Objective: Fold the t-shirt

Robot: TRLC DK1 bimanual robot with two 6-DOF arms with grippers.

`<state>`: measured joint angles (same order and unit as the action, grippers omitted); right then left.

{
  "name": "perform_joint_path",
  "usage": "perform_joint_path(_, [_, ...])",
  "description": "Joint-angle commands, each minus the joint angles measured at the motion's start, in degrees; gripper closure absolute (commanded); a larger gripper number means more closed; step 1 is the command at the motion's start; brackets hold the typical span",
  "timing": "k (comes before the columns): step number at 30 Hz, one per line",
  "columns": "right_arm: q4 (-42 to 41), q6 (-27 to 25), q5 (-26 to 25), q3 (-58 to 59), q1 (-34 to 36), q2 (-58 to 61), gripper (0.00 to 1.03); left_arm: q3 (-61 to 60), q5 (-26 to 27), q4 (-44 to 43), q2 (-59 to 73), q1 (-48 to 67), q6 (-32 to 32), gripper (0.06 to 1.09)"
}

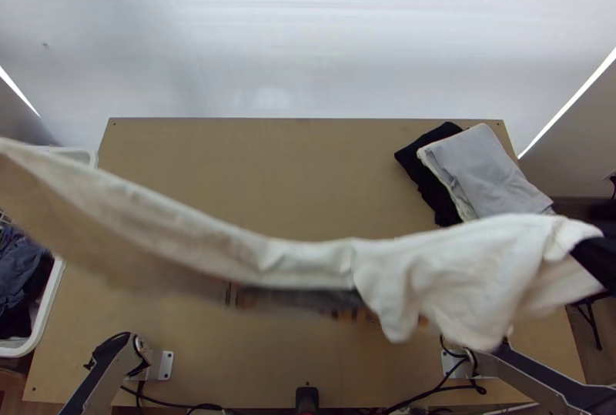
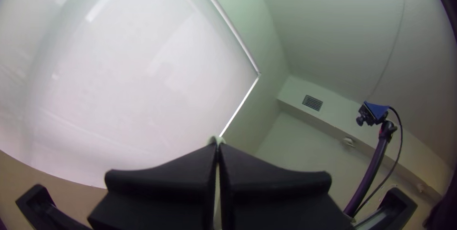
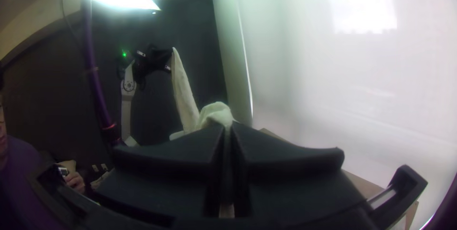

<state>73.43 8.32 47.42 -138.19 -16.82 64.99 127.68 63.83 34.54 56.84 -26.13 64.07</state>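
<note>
The left gripper (image 2: 217, 147) and right gripper (image 3: 228, 127) clench the white t-shirt (image 1: 462, 272), slung between them above the table (image 1: 300, 176); it is seemingly unfolded, so laying flat and folding both remain.

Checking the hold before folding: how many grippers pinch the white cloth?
2: the left gripper, in the left wrist view, and the right gripper, in the right wrist view.

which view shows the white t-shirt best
The top view: the t-shirt spans nearly all of it. The left wrist view has a sliver in the left gripper; the right, a bunched piece and a strip leading to that gripper.
</note>
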Motion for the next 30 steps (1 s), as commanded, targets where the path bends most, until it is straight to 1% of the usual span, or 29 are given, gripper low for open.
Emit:
perform_joint_path(1, [1.9, -0.1, 0.3, -0.1, -0.7, -1.0, 1.00, -0.5, -0.1, -0.2, -2.0, 0.8, 0.1, 1.05])
perform_joint_path(5, [1.7, -1.1, 0.2, 0.5, -1.1, 1.9, 1.00, -6.9, -0.1, -0.3, -0.3, 0.6, -0.7, 1.05])
perform_joint_path(8, [1.8, -5.2, 0.0, 6.6, -1.0, 4.4, 1.00, -16.8, 0.1, -0.4, 0.3, -0.5, -3.9, 1.05])
perform_joint_path(13, [1.3, -9.6, 0.0, 23.7, 1.2, 9.0, 1.00, -37.1, 0.2, -0.4, 0.1, -2.5, -15.3, 1.05])
perform_joint_path(15, [0.2, -10.3, 0.0, 29.1, 1.4, 11.6, 1.00, -43.6, -0.5, -0.6, 1.0, -2.2, -20.4, 1.05])
perform_joint_path(16, [-0.5, -10.4, 0.4, 31.1, 2.2, 13.0, 1.00, -45.9, -1.6, -0.6, 2.0, -1.9, -22.3, 1.05])
perform_joint_path(18, [-3.0, -11.2, 0.6, 34.7, 4.1, 15.5, 1.00, -49.7, -2.0, -0.6, 4.9, -0.1, -25.7, 1.05])
perform_joint_path(19, [-4.8, -11.2, 0.7, 36.5, 4.8, 16.9, 1.00, -51.1, -3.9, -0.6, 6.5, 0.1, -28.0, 1.05])
perform_joint_path(20, [-6.3, -11.6, 0.6, 37.8, 5.2, 18.3, 1.00, -52.3, -4.2, -0.6, 7.9, 0.2, -29.9, 1.05])
perform_joint_path(21, [-7.9, -11.7, 0.6, 38.6, 6.3, 20.2, 1.00, -53.3, -4.5, -0.6, 9.4, 0.8, -31.6, 1.05])
perform_joint_path(23, [-9.8, -12.3, 0.6, 38.8, 7.1, 23.9, 1.00, -54.5, -7.1, -0.7, 12.2, 1.8, -34.8, 1.05])
perform_joint_path(24, [-10.5, -13.4, 0.6, 38.4, 7.8, 25.9, 1.00, -54.7, -7.8, -0.9, 13.8, 2.4, -35.9, 1.05])
perform_joint_path(25, [-11.4, -13.5, 0.6, 37.7, 8.4, 28.1, 1.00, -54.9, -9.4, -1.8, 15.7, 2.7, -36.7, 1.05])
perform_joint_path(30, [-11.7, -14.2, 0.5, 30.8, 10.0, 38.4, 1.00, -53.6, -12.2, -7.8, 26.0, 3.3, -36.1, 1.05])
